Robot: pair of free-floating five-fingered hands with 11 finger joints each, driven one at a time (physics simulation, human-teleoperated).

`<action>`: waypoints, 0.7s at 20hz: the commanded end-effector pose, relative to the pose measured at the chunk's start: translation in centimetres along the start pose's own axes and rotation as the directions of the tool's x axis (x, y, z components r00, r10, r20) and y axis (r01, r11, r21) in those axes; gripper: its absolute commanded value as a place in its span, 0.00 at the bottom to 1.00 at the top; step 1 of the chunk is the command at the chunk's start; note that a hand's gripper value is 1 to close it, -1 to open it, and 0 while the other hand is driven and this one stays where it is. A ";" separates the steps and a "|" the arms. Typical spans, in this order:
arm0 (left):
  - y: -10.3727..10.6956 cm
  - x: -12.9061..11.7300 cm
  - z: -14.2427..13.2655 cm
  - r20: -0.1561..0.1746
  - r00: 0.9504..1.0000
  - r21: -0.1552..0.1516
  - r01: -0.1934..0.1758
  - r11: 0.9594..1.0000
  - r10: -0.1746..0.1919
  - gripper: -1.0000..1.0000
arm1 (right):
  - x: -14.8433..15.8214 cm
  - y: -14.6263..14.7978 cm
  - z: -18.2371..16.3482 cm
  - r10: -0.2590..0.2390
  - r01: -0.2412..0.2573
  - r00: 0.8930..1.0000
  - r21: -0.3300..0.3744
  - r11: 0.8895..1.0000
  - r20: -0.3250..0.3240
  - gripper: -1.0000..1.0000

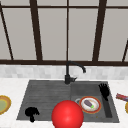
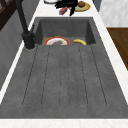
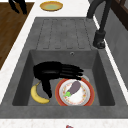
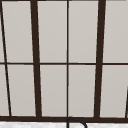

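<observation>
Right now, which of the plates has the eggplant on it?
The red-rimmed plate down in the sink basin, beside the banana, carries the eggplant. The yellow plate on the counter past the drainboard holds none.

Front and both side cameras share the sink (image 1: 45, 92), seemingly close.

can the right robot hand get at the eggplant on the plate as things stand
Probably yes. The right robot hand hangs open above the basin's right end, higher than the plate, fingers pointing toward the back wall, and nothing lies between it and the eggplant.
</observation>
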 end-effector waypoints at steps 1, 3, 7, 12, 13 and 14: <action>0.0 0.0 0.0 0.000 1.000 0.000 0.000 1.000 0.000 0.50 | 0.9 -0.5 0.2 -0.067 0.061 0.995 0.082 0.995 0.070 0.00; 0.0 0.0 0.0 0.000 1.000 0.000 0.000 1.000 0.000 0.50 | 1.2 -0.6 0.5 -0.084 0.074 0.992 0.108 0.991 0.093 0.00; 0.0 0.0 0.0 0.000 1.000 0.000 0.000 1.000 0.000 0.50 | 2.1 -1.0 0.2 -0.104 0.078 0.983 0.169 0.982 0.151 0.00; 0.0 0.0 0.0 0.000 1.000 0.000 0.000 1.000 0.000 0.50 | 3.7 -1.3 -0.8 -0.134 0.083 0.976 0.280 0.956 0.169 0.00; 0.0 0.0 0.0 0.000 1.000 0.000 0.000 1.000 0.000 0.50 | 4.1 -1.4 -1.1 -0.139 0.083 0.976 0.304 0.949 0.167 0.00; 0.0 0.0 0.0 0.000 1.000 0.000 0.000 1.000 0.000 0.50 | 4.6 -1.5 -1.5 -0.141 0.082 0.977 0.331 0.940 0.160 0.00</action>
